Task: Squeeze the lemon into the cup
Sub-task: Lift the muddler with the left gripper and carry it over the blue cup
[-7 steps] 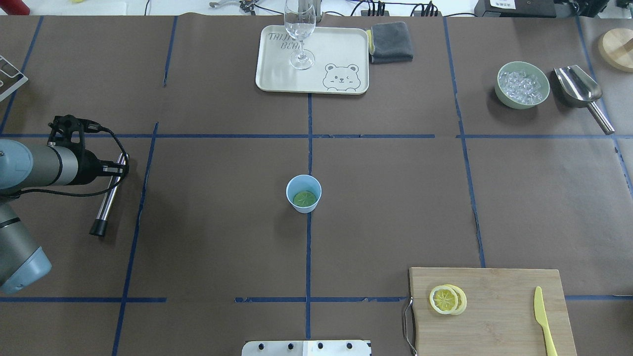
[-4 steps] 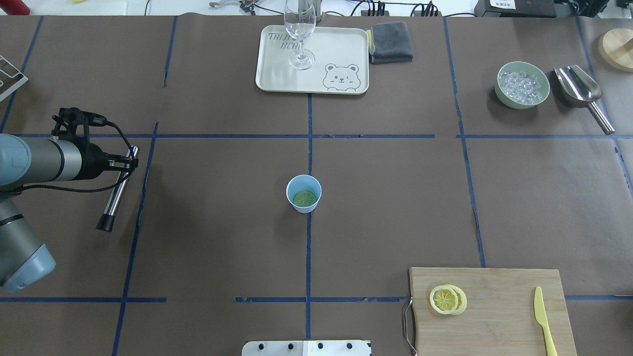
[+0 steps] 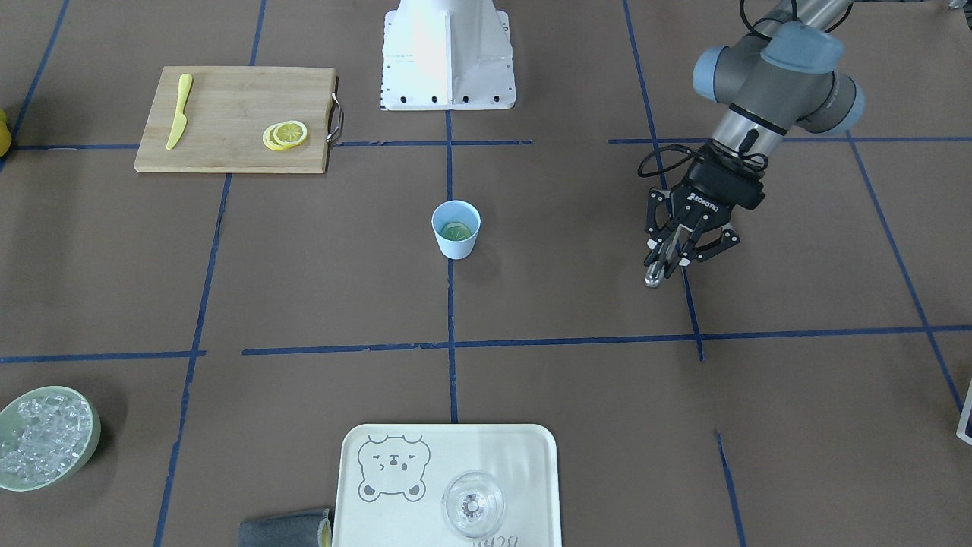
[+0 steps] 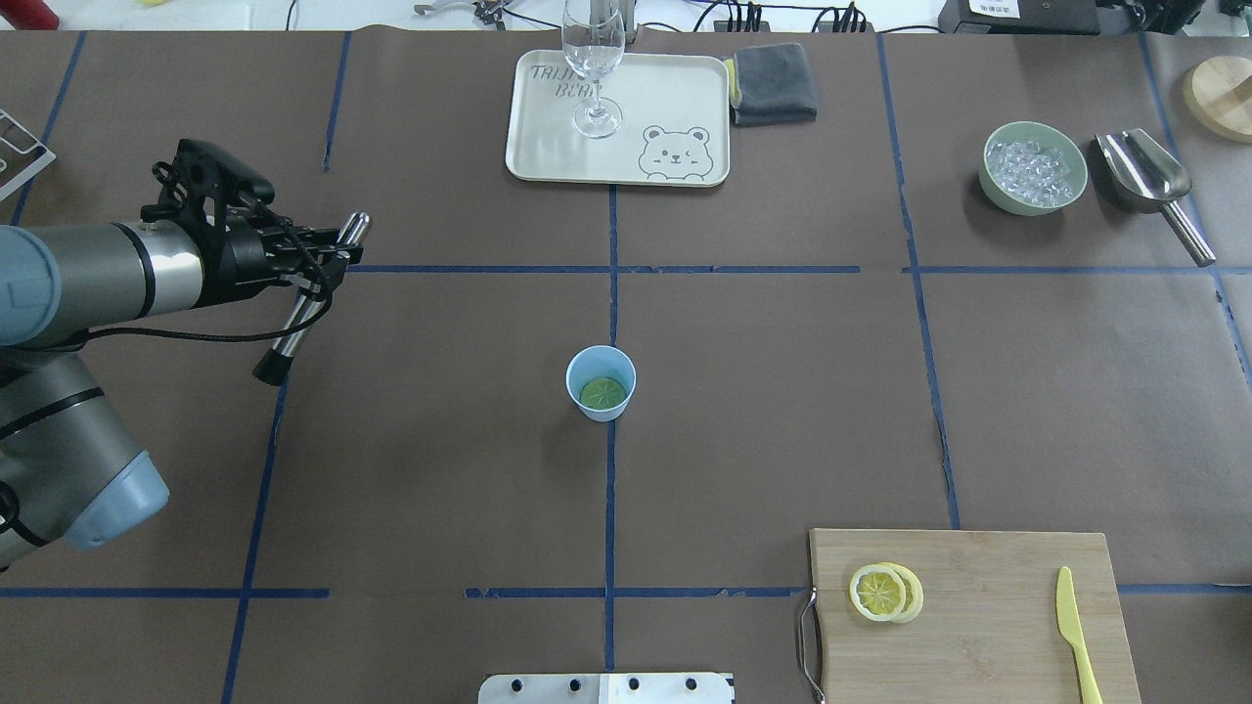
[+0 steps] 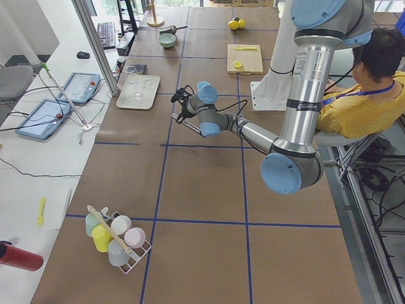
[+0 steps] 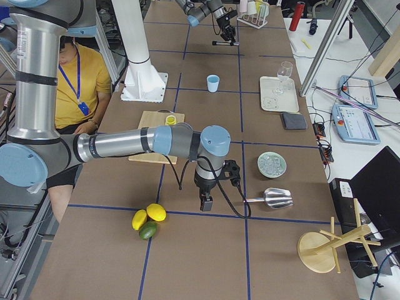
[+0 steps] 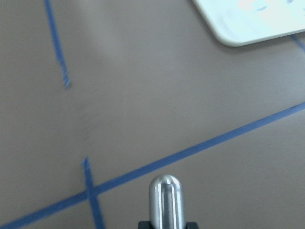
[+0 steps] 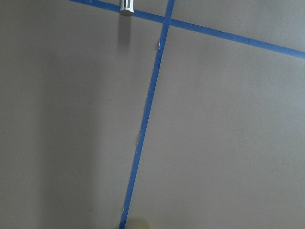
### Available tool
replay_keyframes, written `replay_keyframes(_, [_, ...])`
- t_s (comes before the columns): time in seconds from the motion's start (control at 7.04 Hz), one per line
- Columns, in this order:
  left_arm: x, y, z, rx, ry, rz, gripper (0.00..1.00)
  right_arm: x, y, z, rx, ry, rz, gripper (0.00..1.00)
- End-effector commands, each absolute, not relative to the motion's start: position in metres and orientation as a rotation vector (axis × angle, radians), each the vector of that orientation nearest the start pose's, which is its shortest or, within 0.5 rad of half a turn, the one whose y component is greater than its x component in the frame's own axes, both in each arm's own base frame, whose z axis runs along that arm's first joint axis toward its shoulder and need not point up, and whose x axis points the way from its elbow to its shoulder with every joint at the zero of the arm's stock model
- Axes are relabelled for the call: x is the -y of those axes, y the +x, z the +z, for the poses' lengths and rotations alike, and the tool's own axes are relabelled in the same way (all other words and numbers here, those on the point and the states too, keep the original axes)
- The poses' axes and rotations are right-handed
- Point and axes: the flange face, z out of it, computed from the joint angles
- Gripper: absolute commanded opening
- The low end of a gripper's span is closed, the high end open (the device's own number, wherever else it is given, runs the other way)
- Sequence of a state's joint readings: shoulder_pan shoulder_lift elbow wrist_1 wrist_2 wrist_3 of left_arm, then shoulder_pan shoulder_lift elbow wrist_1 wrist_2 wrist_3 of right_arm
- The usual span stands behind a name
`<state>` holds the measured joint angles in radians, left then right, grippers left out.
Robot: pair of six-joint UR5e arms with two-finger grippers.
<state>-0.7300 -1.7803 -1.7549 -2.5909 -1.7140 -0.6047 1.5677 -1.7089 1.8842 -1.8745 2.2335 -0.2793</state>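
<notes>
The light blue cup (image 4: 601, 382) stands upright at the table's centre, with a green round slice lying in its bottom; it also shows in the front view (image 3: 456, 229). Two lemon slices (image 4: 885, 593) lie overlapped on the wooden cutting board (image 4: 978, 626). My left gripper (image 4: 318, 264) is shut on a metal rod with a black end (image 4: 293, 328) and holds it above the table, far left of the cup. In the front view the left gripper (image 3: 672, 254) points down. My right gripper (image 6: 206, 203) shows only in the exterior right view; I cannot tell whether it is open or shut.
A yellow plastic knife (image 4: 1074, 631) lies on the board. A tray (image 4: 675, 88) with a wine glass (image 4: 593, 68), a grey cloth (image 4: 775, 83), a green bowl of ice (image 4: 1034, 167) and a metal scoop (image 4: 1149, 181) stand along the far side.
My left arm has moved away from the robot and to the right with the metal rod in its grip. The cup and lemon slices have not moved.
</notes>
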Motion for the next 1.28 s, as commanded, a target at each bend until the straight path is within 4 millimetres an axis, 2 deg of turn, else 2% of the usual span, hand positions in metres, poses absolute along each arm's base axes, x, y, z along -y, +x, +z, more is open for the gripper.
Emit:
replay_keyframes(0.0, [0.463,0.337,0.300,-1.111,1.166,0.299,0.00,0.417,0.071,0.607,0.674,-0.033,-0.228,1.00])
replay_keyframes(0.14, [0.464,0.336,0.287,-1.187,1.291,0.279,0.00,0.417,0.071,0.607,0.674,-0.033,-0.228,1.00])
replay_keyframes(0.28, [0.466,0.334,0.291,-1.248,1.408,0.247,0.00,0.417,0.071,0.607,0.673,-0.035,-0.228,1.00])
replay_keyframes(0.43, [0.465,0.345,0.278,-1.323,1.486,0.242,0.00,0.417,0.071,0.608,0.675,-0.036,-0.227,1.00])
replay_keyframes(0.57, [0.451,0.373,0.258,-1.415,1.525,0.267,0.00,0.417,0.071,0.609,0.673,-0.038,-0.227,1.00])
replay_keyframes(0.85, [0.431,0.407,0.241,-1.472,1.686,0.308,0.00,0.418,0.071,0.613,0.676,-0.045,-0.226,1.00])
replay_keyframes(0.99, [0.416,0.429,0.230,-1.541,1.732,0.236,0.00,0.418,0.071,0.613,0.676,-0.044,-0.224,1.00])
replay_keyframes(1.14, [0.412,0.451,0.216,-1.558,1.759,0.170,0.00,0.418,0.075,0.613,0.676,-0.043,-0.216,1.00])
